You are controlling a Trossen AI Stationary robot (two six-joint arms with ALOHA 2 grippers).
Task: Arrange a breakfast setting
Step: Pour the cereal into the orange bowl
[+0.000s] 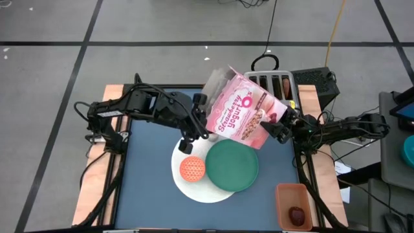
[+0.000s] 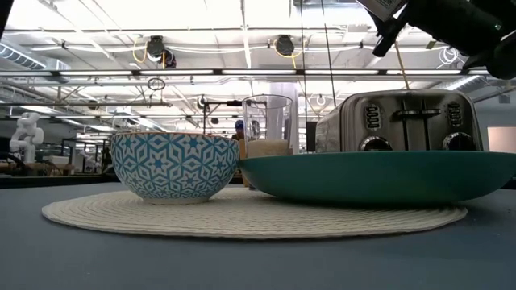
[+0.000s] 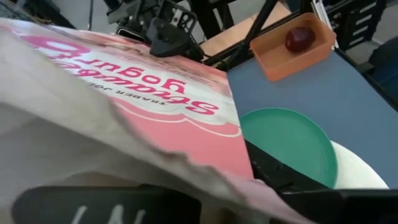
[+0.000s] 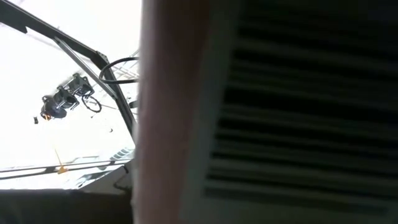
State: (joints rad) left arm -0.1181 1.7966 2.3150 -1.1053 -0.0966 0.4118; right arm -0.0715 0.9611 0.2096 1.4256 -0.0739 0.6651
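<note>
The pink cereal box (image 1: 240, 116) hangs tilted in the air over the far side of the setting, its open top with the crumpled liner toward the far left. My left gripper (image 1: 196, 126) is at the box's open end and my right gripper (image 1: 279, 129) holds the opposite end. Below lie the large white round placemat (image 1: 194, 188), the green plate (image 1: 233, 165) resting on its right part and the patterned orange bowl (image 1: 192, 168) on its left part. The milk glass (image 2: 268, 121) stands behind them, seen only in the low view. My right gripper pinches the cereal box at its lower right end (image 1: 272, 126) between its two fingers, coming from the table's right side and slanting upward. In the right wrist view the box fills most of the picture. The box is lifted clear and tilted.
The silver toaster (image 1: 278, 83) stands at the far right, just behind the box. An orange container (image 1: 284, 194) with a dark red fruit (image 1: 296, 215) sits at the near right corner. Bare blue table (image 1: 149, 188) lies left of the white placemat.
</note>
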